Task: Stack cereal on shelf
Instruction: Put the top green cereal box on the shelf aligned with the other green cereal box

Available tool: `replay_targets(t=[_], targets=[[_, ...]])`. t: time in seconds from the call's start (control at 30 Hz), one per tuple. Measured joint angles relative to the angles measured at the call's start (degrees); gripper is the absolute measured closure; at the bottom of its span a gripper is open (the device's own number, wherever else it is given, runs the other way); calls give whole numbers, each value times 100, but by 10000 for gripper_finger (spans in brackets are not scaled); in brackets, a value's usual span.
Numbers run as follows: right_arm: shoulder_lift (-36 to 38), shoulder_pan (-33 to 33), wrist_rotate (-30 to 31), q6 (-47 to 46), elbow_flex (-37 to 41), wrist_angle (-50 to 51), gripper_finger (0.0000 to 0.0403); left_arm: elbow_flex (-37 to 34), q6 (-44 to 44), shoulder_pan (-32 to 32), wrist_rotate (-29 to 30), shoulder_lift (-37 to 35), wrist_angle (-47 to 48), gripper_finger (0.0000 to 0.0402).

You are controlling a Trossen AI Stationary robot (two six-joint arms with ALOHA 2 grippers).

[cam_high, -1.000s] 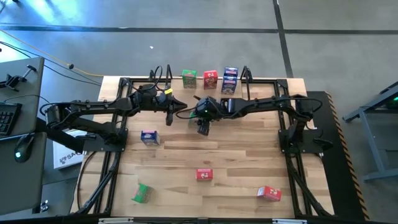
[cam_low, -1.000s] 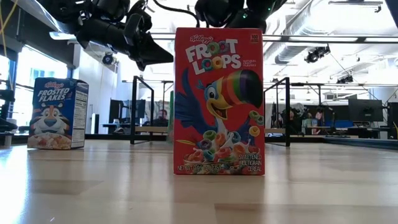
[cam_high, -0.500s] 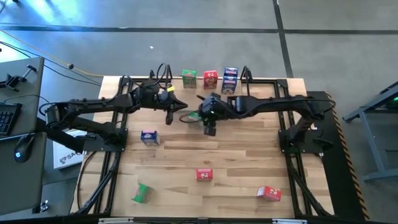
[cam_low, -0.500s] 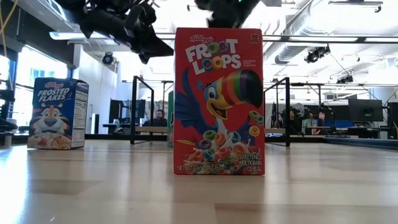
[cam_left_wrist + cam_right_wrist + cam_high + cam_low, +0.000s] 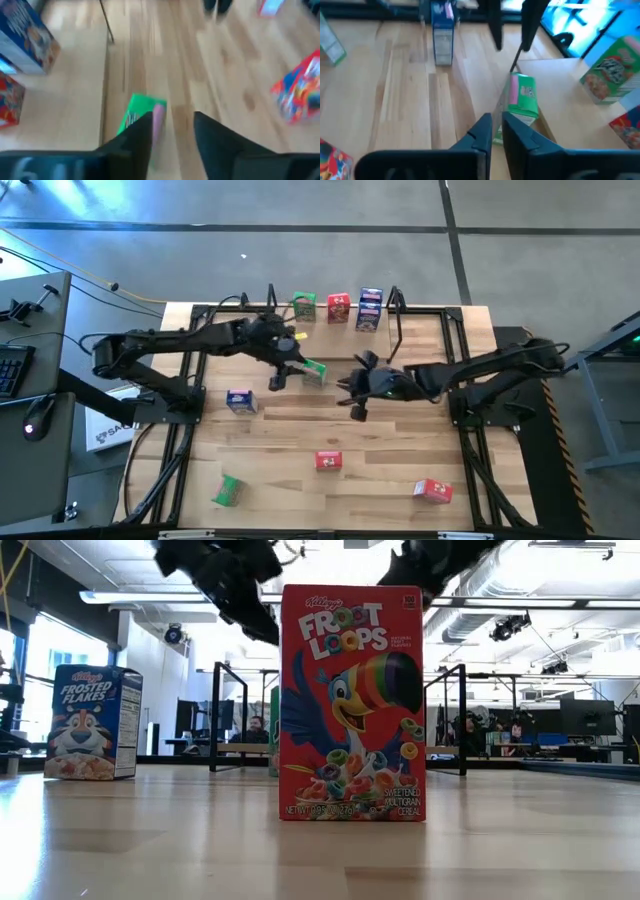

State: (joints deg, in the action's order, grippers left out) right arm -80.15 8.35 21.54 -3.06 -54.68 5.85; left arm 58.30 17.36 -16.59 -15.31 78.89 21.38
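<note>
A green cereal box (image 5: 315,370) stood by the shelf (image 5: 420,320) edge, under the half-open, empty left gripper (image 5: 280,376). The right gripper (image 5: 352,401) hung nearby, nearly closed and empty, above the worktop (image 5: 380,470).

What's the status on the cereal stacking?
Left tool open by green box, not gripping. Right tool shut, empty, mid-table. Four more boxes loose out front. Nothing in the way.
</note>
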Motion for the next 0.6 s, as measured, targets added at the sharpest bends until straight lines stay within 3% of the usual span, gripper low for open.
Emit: replay_targets(t=[0.13,0.33,0.6], targets=[[341,274,431,-59,440,-484,377,737,342,58,372,599,896,205],[561,669,897,-51,647,-632,379,1432,530,116,451,1306,1368,143],[559,890,1018,5,663,-624,379,1668,917,332,1193,1833,1402,116]])
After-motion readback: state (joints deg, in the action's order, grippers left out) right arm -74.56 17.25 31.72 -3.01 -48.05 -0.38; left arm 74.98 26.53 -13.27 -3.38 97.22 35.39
